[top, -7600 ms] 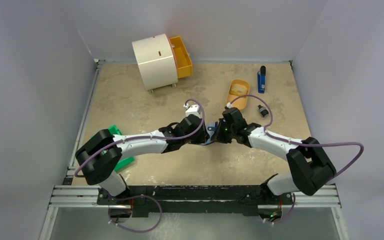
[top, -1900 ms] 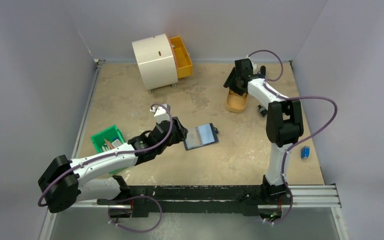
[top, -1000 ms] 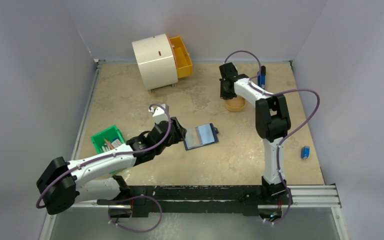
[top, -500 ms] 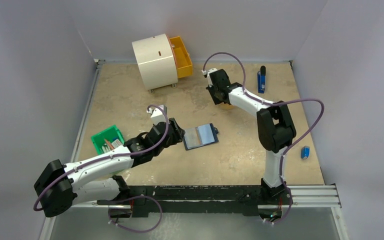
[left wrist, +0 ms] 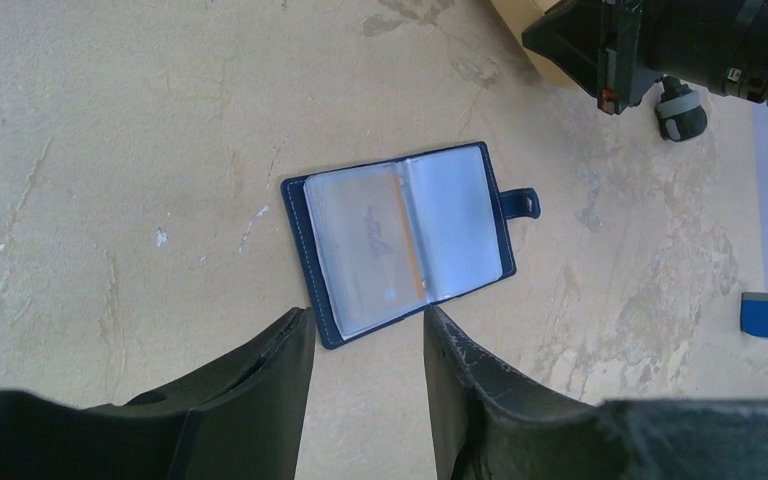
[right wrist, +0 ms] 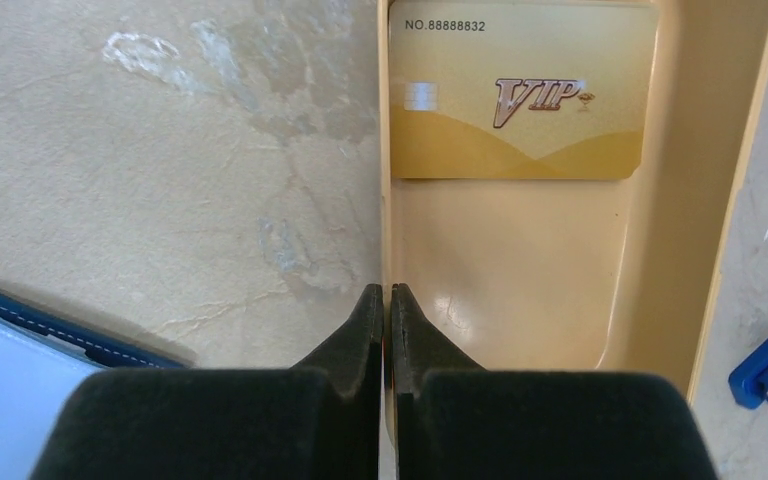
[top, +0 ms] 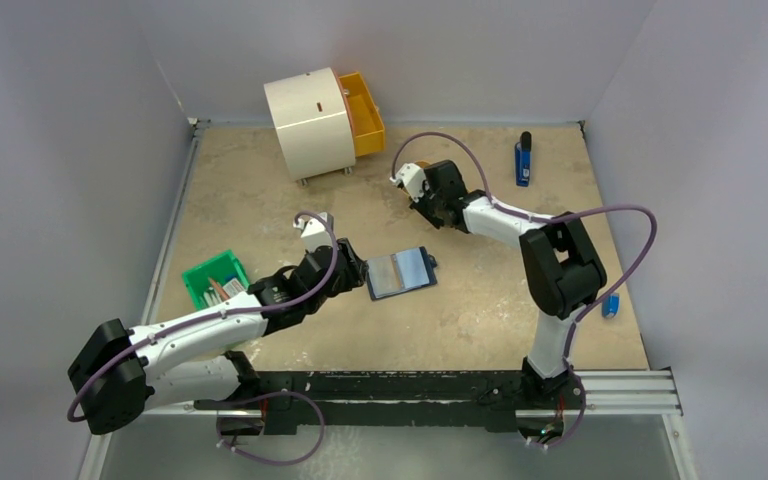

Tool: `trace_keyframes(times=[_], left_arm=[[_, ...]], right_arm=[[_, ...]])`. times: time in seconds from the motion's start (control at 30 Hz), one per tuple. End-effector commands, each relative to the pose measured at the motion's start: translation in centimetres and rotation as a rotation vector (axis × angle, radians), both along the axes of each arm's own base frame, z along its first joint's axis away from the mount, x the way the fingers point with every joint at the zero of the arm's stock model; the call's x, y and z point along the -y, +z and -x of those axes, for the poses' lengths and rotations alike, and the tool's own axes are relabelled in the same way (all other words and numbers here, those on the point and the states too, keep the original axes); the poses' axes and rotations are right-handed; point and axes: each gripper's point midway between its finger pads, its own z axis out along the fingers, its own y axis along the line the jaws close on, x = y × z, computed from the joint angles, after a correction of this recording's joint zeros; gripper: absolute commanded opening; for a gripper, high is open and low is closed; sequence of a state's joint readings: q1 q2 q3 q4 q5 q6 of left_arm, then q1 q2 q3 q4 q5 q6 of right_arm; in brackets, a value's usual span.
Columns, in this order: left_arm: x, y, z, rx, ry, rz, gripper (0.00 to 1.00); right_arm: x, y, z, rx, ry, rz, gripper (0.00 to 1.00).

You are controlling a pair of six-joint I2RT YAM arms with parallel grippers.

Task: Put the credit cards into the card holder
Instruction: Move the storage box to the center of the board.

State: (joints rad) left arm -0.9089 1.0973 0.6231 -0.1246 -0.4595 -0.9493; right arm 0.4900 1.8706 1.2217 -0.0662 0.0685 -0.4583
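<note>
While the wallet (left wrist: 405,240) lies open at the tabletop (top: 260,200) centre, one card (left wrist: 365,245) pocketed, another card (right wrist: 523,90) is seen in the tray (right wrist: 520,280) toward the far edge, its wall clamped by the right gripper (right wrist: 386,292); the left gripper (left wrist: 365,320) is spread beside the wallet.

Bright even light, soft shadows, near jaws blurred

Gold VIP credit card (right wrist: 523,90) in tan tray (right wrist: 520,270) upper right, right tool (right wrist: 387,292) pinching tray's left wall, card holder (right wrist: 10,350) corner lower left
</note>
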Motion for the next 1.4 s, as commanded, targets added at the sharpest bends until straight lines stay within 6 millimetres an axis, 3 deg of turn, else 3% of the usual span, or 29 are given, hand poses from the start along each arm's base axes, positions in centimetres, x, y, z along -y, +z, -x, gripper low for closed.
trace_keyframes(times=[0.0, 0.37, 0.7, 0.87, 1.03, 1.1, 1.37], left_arm=[[-0.3, 0.9, -0.6, 0.041, 0.014, 0.007, 0.43], [-0.3, 1.0, -0.5, 0.041, 0.011, 0.011, 0.43], [-0.5, 0.7, -0.3, 0.036, 0.013, 0.006, 0.43], [-0.7, 1.1, -0.3, 0.042, 0.017, 0.010, 0.43], [-1.0, 1.3, -0.3, 0.045, 0.035, 0.014, 0.43], [-1.1, 1.3, -0.3, 0.046, 0.038, 0.013, 0.43], [-1.0, 0.5, -0.5, 0.023, 0.054, 0.004, 0.43]], right_arm=[[-1.8, 3.0, -1.5, 0.106, 0.081, -0.067, 0.00], [-2.2, 0.0, 0.4, -0.009, 0.066, -0.117, 0.00], [-1.5, 1.0, 0.1, 0.019, 0.010, -0.112, 0.34], [-1.2, 5.0, -0.3, 0.090, -0.068, -0.184, 0.50], [-0.2, 10.3, -1.5, 0.142, -0.288, -0.446, 0.54], [1.0, 11.4, -2.3, 0.115, -0.449, -0.563, 0.53], [-0.9, 8.3, -2.1, -0.154, -0.904, -0.910, 0.47]])
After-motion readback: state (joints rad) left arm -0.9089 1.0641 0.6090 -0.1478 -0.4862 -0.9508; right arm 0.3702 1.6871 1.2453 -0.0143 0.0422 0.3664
